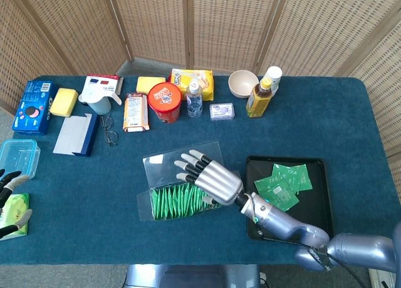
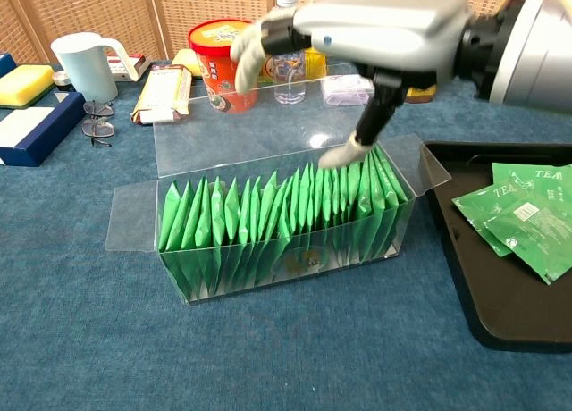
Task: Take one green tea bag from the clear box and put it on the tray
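Nearest the robot, at the table's (image 1: 351, 113) left edge: left hand (image 1: 9, 200) only partly in frame, dark fingers open at a pale green packet (image 1: 14, 214), not gripping it; could not tell whether lying against it. Just beyond, an empty clear lidded container (image 1: 17, 156).

At front centre: clear box (image 2: 277, 228) lying lengthwise with its lid and end flaps folded out, packed with a row of upright green tea bags (image 2: 268, 216). Above it, right hand (image 2: 357, 36) spread wide and holding nothing, palm down, thumb (image 2: 362, 134) reaching to the tops of the bags near the box's right end; whether touching them could not be told. Beside the box on the right: black tray (image 1: 319, 197) with several green tea bags (image 1: 282, 183) already lying flat on it.

Farther back: glasses (image 1: 109, 129), a blue-edged booklet (image 1: 75, 134), a yellow sponge (image 1: 64, 102), a blue biscuit box (image 1: 35, 106), a pale jug (image 2: 82, 64), a red-lidded cup (image 1: 165, 101), a water bottle (image 1: 195, 97), a small wipes pack (image 1: 222, 111), a bowl (image 1: 243, 83) and a tea bottle (image 1: 261, 95). Behind all, a woven screen (image 1: 207, 25).
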Motion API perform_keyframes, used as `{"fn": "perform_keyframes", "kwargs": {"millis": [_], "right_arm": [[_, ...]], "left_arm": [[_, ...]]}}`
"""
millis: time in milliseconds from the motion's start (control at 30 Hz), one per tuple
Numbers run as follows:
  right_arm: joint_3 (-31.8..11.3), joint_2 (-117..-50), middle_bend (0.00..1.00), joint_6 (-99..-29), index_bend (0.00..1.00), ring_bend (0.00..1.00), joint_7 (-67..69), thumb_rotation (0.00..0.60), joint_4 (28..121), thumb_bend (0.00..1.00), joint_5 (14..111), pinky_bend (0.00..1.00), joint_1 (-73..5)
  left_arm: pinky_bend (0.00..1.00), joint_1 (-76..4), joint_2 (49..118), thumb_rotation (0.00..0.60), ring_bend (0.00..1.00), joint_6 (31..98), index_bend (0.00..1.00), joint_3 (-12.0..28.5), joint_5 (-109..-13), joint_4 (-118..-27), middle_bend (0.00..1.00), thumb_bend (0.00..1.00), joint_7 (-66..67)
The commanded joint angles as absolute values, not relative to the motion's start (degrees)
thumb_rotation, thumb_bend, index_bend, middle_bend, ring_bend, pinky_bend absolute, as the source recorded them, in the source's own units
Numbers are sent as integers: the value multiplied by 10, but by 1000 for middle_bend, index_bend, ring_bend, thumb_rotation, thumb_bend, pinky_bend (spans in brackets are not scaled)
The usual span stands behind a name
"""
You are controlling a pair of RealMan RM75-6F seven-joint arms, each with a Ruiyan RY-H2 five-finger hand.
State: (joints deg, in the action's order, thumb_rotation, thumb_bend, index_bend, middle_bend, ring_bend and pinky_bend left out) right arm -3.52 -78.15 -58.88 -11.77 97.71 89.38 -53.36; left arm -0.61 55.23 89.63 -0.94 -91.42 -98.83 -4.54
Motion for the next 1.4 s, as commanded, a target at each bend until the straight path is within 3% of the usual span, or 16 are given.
{"fn": "perform_keyframes", "kwargs": {"millis": [33, 767, 1400], "right_arm": [[-28, -795, 139, -580, 262, 47, -111, 600, 955, 69, 913, 90, -538], [-4, -830, 155, -568, 281, 48, -156, 600, 869, 62, 1002, 90, -548], [-31, -849, 157, -539, 280, 48, -180, 600, 876, 61, 987, 90, -564]], "left_arm": [[248, -7, 553, 600, 35, 895, 180, -10, -915, -989, 149, 267, -44], [248, -9, 557, 600, 35, 888, 180, -13, -918, -995, 148, 267, -35], [248, -10, 560, 600, 35, 886, 180, -12, -918, -989, 149, 267, -39]]}}
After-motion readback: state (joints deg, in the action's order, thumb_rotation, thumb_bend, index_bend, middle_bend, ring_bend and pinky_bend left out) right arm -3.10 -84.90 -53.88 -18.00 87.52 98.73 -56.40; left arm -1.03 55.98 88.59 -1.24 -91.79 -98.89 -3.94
